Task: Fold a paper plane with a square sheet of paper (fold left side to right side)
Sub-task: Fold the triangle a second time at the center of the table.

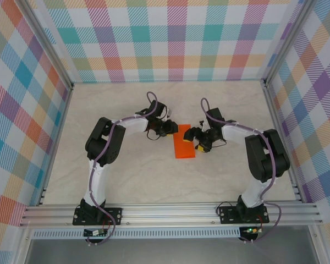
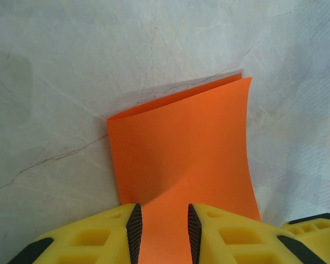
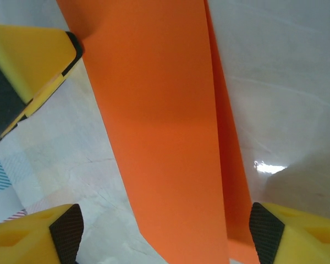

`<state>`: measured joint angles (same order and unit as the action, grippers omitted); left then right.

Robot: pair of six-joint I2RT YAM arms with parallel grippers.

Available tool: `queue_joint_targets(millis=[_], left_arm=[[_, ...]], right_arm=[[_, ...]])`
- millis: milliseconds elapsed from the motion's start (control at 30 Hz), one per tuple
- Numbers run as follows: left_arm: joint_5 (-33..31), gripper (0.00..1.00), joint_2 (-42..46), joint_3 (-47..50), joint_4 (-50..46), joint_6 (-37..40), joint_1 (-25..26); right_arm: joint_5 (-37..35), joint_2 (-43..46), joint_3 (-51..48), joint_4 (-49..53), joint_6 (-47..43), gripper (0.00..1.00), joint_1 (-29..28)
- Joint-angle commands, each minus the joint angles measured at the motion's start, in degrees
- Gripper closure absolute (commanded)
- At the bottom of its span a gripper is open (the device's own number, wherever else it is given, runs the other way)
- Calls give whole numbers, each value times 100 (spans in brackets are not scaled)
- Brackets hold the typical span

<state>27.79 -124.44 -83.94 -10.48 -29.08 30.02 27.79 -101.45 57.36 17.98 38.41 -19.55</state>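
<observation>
— What have you got on the left?
— My left gripper (image 1: 167,128) is at the far left corner of the orange paper (image 1: 185,146). On its wrist camera the jaws stand apart. The paper runs between the black pads (image 2: 134,231), and neither one presses it, as far as I can see.
— And the paper itself?
— It lies on the pale table (image 1: 126,176), midway between my two arms, folded double into a tall narrow strip. The top layer bows up off the lower one, and the loose edges don't quite meet.
— The right side?
— My right gripper (image 1: 201,141) hangs over the paper's right edge. Its jaws are spread wide, with a finger (image 3: 66,231) on either side of the strip. I can't tell whether the right-hand one touches the lower layer.
</observation>
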Motion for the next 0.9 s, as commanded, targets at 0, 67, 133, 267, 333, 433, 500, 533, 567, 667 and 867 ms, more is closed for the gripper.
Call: queue_joint_targets(millis=[0,67,133,267,333,433,500,533,567,667,867], left_arm=[[-127,68,20,-12,-460,97,57],[-65,67,113,-6,-426,108,57],[-3,64,299,41,-339,151,57],[-11,50,1027,316,-86,327,48],[-72,44,1518,545,-16,452,54],[-284,40,2257,1044,-52,714,140],[-557,39,2723,1410,-143,970,344],[-732,38,2948,1643,-173,1087,498],[-912,37,3144,1877,-138,1168,672],[-1472,35,3596,2480,117,1290,1244],[-2591,23,3482,2640,427,1486,2304]], right_arm=[[339,-256,239,-198,261,22,4],[411,-329,265,-299,341,29,4],[437,-369,291,-338,377,30,4],[451,-462,401,-296,377,38,4],[425,-481,475,-258,371,42,3],[424,-515,653,-138,336,47,4],[418,-554,759,-44,305,50,4],[400,-565,820,20,282,51,11],[388,-588,871,88,265,52,11],[413,-663,1020,237,250,53,26],[440,-710,1251,411,332,56,30]])
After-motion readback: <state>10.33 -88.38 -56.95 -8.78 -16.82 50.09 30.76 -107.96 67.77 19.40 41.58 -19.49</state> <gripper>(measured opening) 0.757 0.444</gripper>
